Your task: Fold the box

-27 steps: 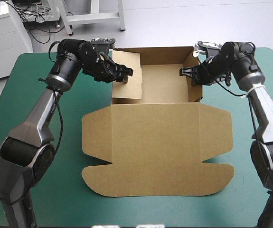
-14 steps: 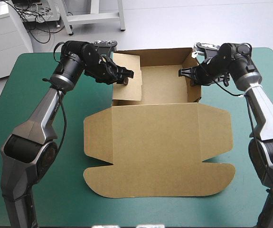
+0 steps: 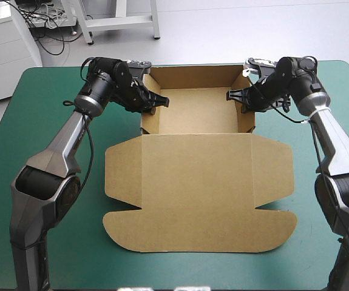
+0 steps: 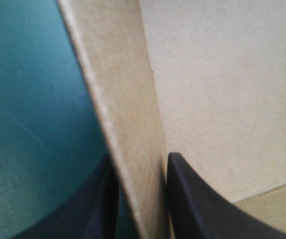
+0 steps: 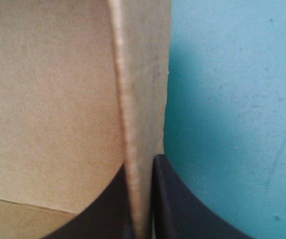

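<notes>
Nearest: the lid [image 3: 198,182] of the box [image 3: 192,115], flat on the teal-green cover [image 3: 53,151], long axis across the table. Beyond it, the open tray with raised walls, near the far edge.

At the left wall [image 4: 128,124]: left gripper [image 3: 156,104], almost closed on the board, one black finger outside and one inside. At the right wall [image 5: 138,74]: right gripper [image 3: 232,95], pinching the same way.

Both walls running near to far, each arm beside its own wall, the tray between them. Probably decisive for pressing the walls into place.

Compared with earlier: left flap no longer leaning over the tray floor, now upright. Right side nearly unchanged.
</notes>
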`<action>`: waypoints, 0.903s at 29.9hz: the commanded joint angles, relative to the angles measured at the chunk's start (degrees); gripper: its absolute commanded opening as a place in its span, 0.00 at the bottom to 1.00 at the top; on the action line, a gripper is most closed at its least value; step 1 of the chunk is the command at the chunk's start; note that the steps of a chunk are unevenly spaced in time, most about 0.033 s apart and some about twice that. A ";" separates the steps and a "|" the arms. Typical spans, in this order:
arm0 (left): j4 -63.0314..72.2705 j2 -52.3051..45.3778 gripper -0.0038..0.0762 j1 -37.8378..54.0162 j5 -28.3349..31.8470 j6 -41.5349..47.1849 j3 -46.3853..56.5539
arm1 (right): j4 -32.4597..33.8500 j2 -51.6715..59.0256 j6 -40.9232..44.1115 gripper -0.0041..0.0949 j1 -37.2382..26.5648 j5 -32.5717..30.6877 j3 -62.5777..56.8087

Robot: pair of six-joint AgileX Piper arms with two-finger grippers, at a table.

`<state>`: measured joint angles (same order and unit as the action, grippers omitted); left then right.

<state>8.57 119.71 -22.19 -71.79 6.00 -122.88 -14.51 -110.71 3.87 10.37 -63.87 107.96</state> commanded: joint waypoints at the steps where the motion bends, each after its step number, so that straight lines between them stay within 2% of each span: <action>1: 2.30 -2.70 0.11 -0.34 -2.64 -0.18 -1.12 | -8.40 3.95 -0.36 0.03 0.66 2.73 2.07; 2: 1.99 -2.70 0.04 -0.34 -2.64 -0.18 -1.12 | -7.87 3.95 -0.36 0.03 0.66 2.30 2.07; 3: 1.54 -2.70 0.01 -0.34 -2.64 -0.45 -1.12 | -7.52 3.95 -0.53 0.03 0.66 1.82 2.07; 10: 1.21 -2.57 0.01 -0.34 -2.64 -0.45 -1.12 | -4.68 3.95 -0.50 0.03 1.41 0.59 2.07; 17: -0.53 -1.74 0.01 -0.34 -2.64 -0.01 -1.12 | 8.11 2.55 1.99 0.04 6.93 -1.30 2.07; 21: -1.54 -0.79 0.01 -0.34 -2.64 0.69 -1.12 | 9.31 -0.24 2.47 0.04 8.05 -4.00 2.17; 27: -4.78 0.79 0.01 -0.34 -2.42 1.54 -1.12 | 11.60 -1.88 3.26 0.04 8.19 -3.98 2.17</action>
<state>3.10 123.82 -22.08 -72.27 8.59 -122.32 -2.26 -115.70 9.43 17.98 -68.00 108.15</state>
